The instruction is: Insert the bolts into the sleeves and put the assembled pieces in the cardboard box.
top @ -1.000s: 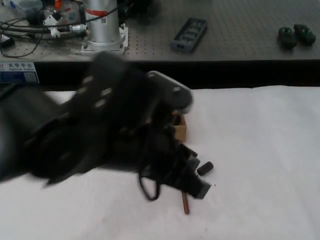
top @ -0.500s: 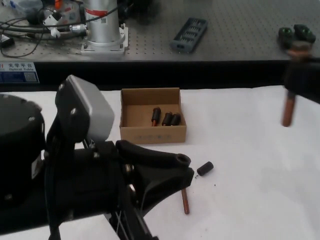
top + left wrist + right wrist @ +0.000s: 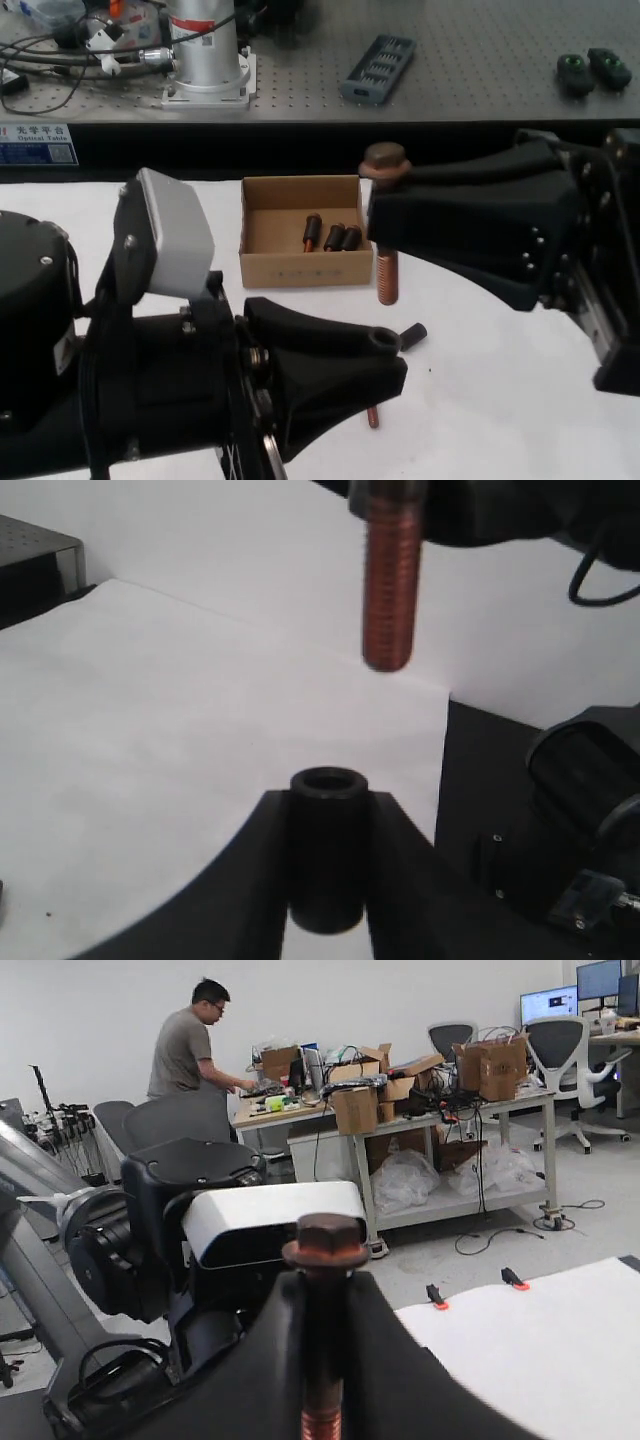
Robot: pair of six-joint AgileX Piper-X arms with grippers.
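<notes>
The right claw (image 3: 384, 205), closed on a bolt (image 3: 386, 275), is now moved inward, above the sleeve (image 3: 328, 850) that the left claw (image 3: 385, 350) clamps.

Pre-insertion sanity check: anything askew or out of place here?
Nothing stands out. The right gripper holds the bolt upright above the sleeve in the left gripper; a loose bolt and loose sleeve lie on the cloth near the cardboard box.
</notes>
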